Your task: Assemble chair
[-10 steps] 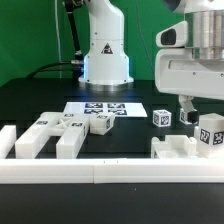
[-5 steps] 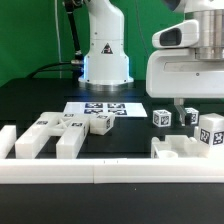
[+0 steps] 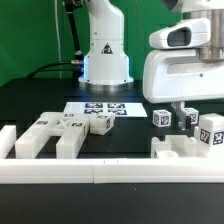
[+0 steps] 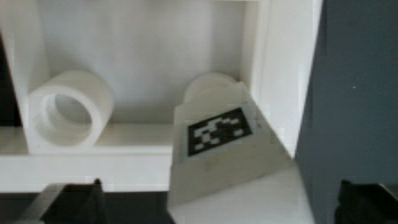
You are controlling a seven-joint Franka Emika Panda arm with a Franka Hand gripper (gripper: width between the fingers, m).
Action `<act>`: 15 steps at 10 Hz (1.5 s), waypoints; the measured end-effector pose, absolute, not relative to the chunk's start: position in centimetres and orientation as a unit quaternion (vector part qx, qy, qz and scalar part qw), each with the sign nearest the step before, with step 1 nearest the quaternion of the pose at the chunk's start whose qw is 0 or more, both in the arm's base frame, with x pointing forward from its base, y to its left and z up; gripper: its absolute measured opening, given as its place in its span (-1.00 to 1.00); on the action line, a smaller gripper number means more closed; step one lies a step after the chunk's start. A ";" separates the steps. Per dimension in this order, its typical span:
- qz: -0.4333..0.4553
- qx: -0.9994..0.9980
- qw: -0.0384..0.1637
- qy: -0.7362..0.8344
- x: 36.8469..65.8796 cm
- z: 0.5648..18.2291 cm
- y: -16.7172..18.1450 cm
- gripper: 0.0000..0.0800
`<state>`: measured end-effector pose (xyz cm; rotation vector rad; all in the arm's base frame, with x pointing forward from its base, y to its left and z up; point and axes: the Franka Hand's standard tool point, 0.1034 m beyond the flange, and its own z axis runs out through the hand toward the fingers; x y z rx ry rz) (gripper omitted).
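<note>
Tool (image 4: 217,203): black fingertips (image 4: 71,200) spread wide, pinching nothing; it hangs low over the counter on the exterior view's right.
Arm: bulky white wrist housing (image 3: 185,65) fills the upper corner on the exterior view's right; white robot base (image 3: 105,50) stands at the back, centre.
Counter: flat black counter (image 3: 40,100) carries everything.
Chair, right group: two small white plastic cubes and a larger one, all with black-and-white tags (image 3: 190,118), sit around the tool; a white notched plastic block (image 3: 178,148) lies just in front of them, near the rail.
Chair, left group: two long white plastic bars (image 3: 32,140) lie side by side with tags on top; one more small tagged white cube (image 3: 101,123) sits just beside them toward the exterior view's right.
Under tool, wrist view: a white tagged plastic piece (image 4: 222,130) lies between the spread fingers, beside a white plastic part with a round hole (image 4: 68,112). It is probably one of the right group's pieces, but the view is too close to be sure. Contact with the fingers cannot be told.
Marker board: the thin flat white marker board (image 3: 100,108) lies between the two groups, toward the robot base.
Rail: a long white border rail (image 3: 100,172) runs along the front.
</note>
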<state>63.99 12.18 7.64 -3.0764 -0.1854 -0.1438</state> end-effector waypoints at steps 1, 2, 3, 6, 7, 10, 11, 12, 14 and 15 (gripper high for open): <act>-0.047 -0.995 0.024 -0.083 64.0 7.6 12.2 0.62; -0.048 -0.994 0.022 -0.098 64.0 7.6 12.2 0.59; -0.048 -0.994 0.022 -0.094 64.0 7.6 12.2 0.59; -0.047 -0.996 0.023 -0.076 64.0 7.6 12.2 -0.28; -0.046 -0.998 0.026 -0.040 64.0 7.6 12.2 -0.28; -0.042 -0.994 0.033 0.091 64.0 7.6 12.2 -0.28; -0.040 -0.988 0.036 0.141 64.0 7.7 12.3 -0.28; -0.037 -0.980 0.037 0.193 64.0 7.7 12.3 -0.28; -0.031 -0.952 0.039 0.303 63.8 7.4 12.3 -0.28; -0.028 -0.934 0.042 0.354 63.8 7.4 12.2 -0.27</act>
